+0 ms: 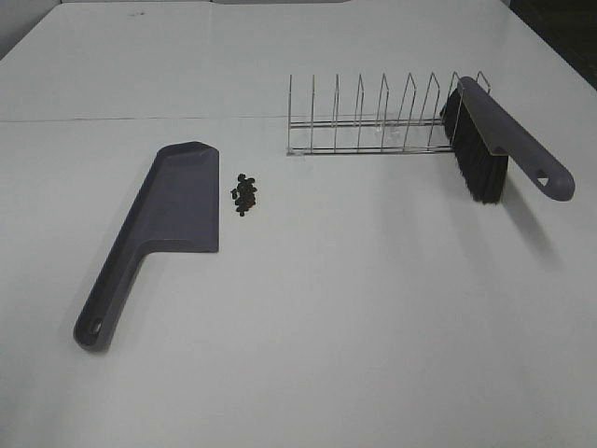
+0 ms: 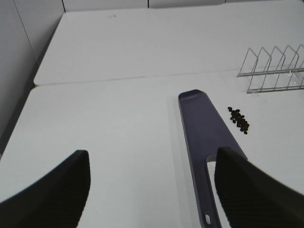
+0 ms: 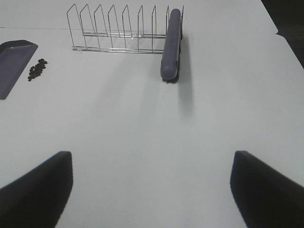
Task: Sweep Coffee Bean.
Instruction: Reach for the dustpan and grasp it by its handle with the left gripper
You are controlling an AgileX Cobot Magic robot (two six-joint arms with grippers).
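Observation:
A small cluster of dark coffee beans [image 1: 245,194] lies on the white table just right of the grey-purple dustpan [image 1: 159,227], which lies flat with its handle toward the front left. The beans [image 2: 239,120] and dustpan [image 2: 204,142] show in the left wrist view, and the beans [image 3: 37,69] and dustpan [image 3: 12,64] in the right wrist view too. The grey-purple brush [image 1: 494,140] with black bristles leans in the right end of the wire rack [image 1: 373,121]; it also shows in the right wrist view [image 3: 171,45]. My left gripper [image 2: 152,190] and right gripper [image 3: 152,190] are open, empty and held above the table near its front. Neither arm shows in the exterior view.
The wire rack [image 3: 118,28] has several upright dividers and stands at the back right. A seam [image 1: 140,119] crosses the table behind the dustpan. The table's right edge [image 1: 560,56] meets a dark floor.

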